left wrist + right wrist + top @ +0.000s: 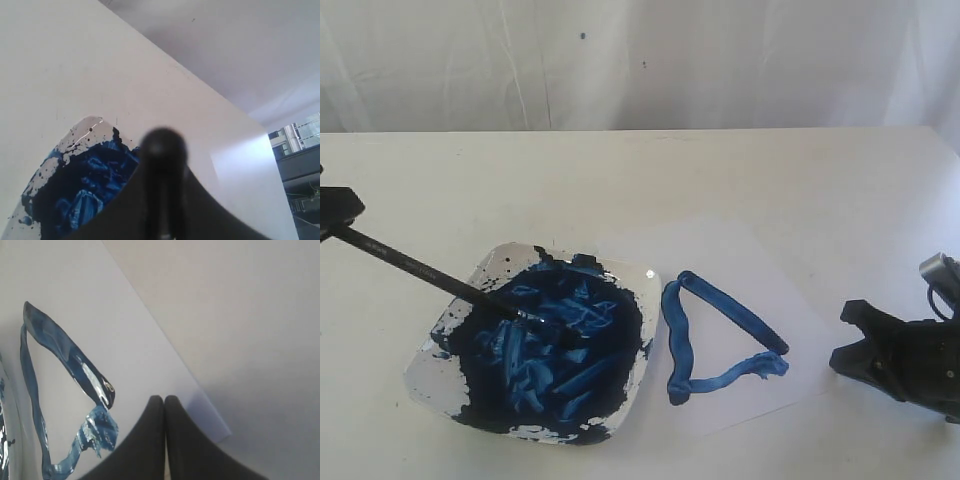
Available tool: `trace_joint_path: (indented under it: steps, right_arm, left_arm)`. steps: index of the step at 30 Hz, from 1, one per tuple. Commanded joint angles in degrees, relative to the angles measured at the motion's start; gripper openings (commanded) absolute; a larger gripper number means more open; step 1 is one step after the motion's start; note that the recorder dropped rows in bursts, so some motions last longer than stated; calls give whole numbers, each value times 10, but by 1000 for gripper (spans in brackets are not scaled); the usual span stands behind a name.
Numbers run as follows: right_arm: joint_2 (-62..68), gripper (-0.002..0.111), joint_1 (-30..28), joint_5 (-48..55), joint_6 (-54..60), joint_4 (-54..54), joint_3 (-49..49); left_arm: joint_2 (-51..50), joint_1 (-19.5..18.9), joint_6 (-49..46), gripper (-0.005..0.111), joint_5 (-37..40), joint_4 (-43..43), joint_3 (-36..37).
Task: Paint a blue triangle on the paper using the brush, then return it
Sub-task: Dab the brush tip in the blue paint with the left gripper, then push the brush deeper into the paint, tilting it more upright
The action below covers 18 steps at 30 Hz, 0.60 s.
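Brush (430, 273) tip in paint dish (496, 262)

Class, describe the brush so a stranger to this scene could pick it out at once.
On the off-white table, find the square white dish smeared with dark blue paint, left of the blue triangle in the exterior view. The brush is the thin black stick slanting from the left gripper down into that paint. Nothing else there is slim, straight and black.
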<state>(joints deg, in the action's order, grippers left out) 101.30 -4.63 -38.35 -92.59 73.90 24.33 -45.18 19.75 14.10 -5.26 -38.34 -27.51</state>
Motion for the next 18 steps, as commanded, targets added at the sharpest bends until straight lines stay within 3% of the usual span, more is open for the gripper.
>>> trace_joint_path:
  steps: [1, 11, 18]
  right_arm:
    - [2, 0, 1, 2, -2, 4, 2]
    - [2, 0, 1, 2, -2, 4, 2]
    - [2, 0, 1, 2, -2, 4, 2]
  left_arm:
    - [-30, -4, 2, 0, 23, -2, 1]
    - [-151, -4, 52, 0, -68, -2, 1]
    - [-208, -4, 68, 0, -91, -2, 1]
